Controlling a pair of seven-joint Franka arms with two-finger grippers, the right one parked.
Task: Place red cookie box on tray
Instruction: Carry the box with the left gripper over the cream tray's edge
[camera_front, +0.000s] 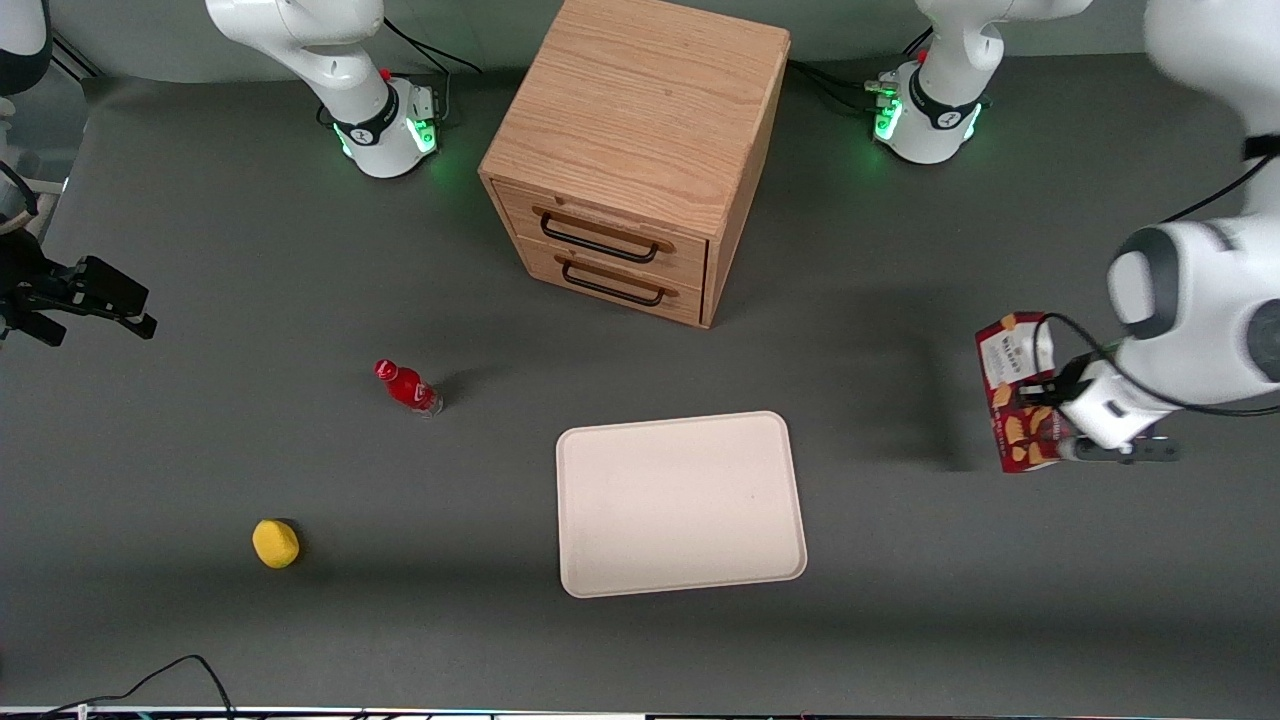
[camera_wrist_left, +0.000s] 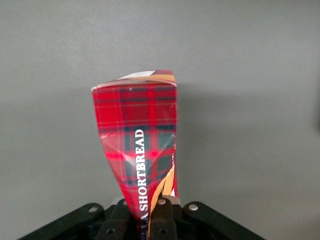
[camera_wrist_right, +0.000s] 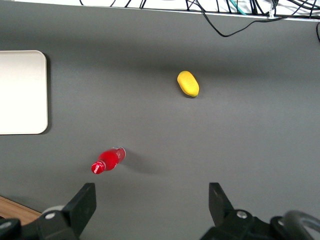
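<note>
— Cardboard pinched flat between the jaws: the gripper (camera_wrist_left: 150, 212) is clamped on one end of the red cookie box (camera_wrist_left: 140, 145), and the tartan panel creases inward where the fingers bite.

— Noted. Where does the box sit overall?

— Off the table, I judge. In the front view the red cookie box hangs from the gripper (camera_front: 1040, 415) toward the working arm's end of the table, white label end farther from the front camera, and the wrist view shows only bare grey table (camera_front: 900, 620) under it.

— And the tray (camera_front: 680, 505)?

— Flat, nothing on it, well apart from the box, nearer the middle of the table. The wooden drawer cabinet (camera_front: 635, 160) stands farther from the front camera than the tray. A small red bottle (camera_front: 407, 387) and a yellow lump (camera_front: 275, 543) lie toward the parked arm's end, out of the way.

— So the step in hand is the carry.

— My reading too. Advice: keep the box high enough to clear the tray's rim, travel level, and don't squeeze harder; that cardboard looks soft. Bring the box's length along the tray's longer side, lower until it rests flat, then release.
</note>
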